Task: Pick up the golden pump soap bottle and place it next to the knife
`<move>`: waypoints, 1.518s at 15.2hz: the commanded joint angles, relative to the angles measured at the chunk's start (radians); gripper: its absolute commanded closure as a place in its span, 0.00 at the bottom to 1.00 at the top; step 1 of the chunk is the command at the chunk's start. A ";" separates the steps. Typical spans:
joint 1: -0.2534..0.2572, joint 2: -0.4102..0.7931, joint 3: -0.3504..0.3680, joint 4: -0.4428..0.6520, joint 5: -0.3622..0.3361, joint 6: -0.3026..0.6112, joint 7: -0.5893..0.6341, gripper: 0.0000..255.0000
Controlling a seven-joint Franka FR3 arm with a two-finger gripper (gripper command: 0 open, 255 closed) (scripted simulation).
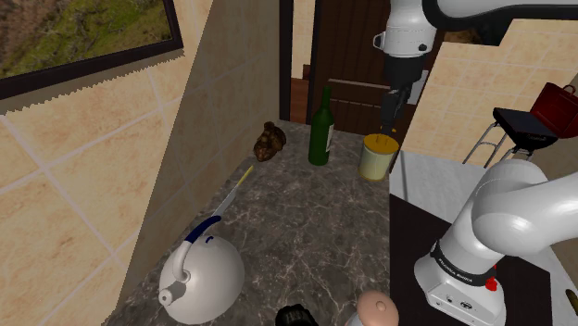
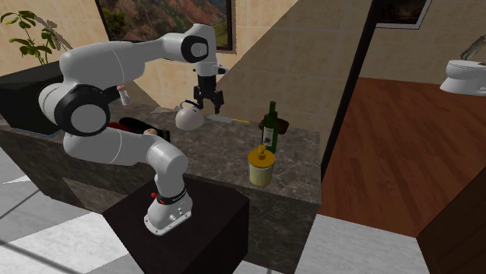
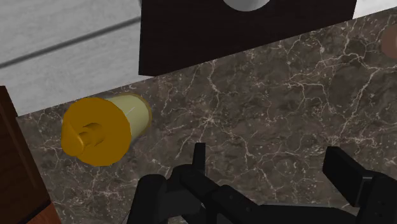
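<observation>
Countertop of dark veined stone, with the golden pump soap bottle upright near its edge. In the shoulder view, a green wine bottle stands at ten o'clock from it, and the knife lies well apart at nine o'clock, near the wall. The black gripper hangs at twelve o'clock of the soap bottle, not touching it. In the wrist view its fingers stand apart over bare stone, the soap bottle outside one finger. A white kettle sits at seven o'clock from the knife.

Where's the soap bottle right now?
The soap bottle stands on the dark marble counter near its right edge in the shoulder view, just right of the green wine bottle, outside the open gripper.
</observation>
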 commanded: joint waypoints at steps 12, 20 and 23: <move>-0.078 0.140 -0.246 -0.060 -0.163 0.228 -0.265 0.00; -0.105 0.355 -0.423 0.001 -0.214 0.408 -0.457 0.00; -0.107 0.440 -0.477 0.038 -0.207 0.461 -0.524 0.00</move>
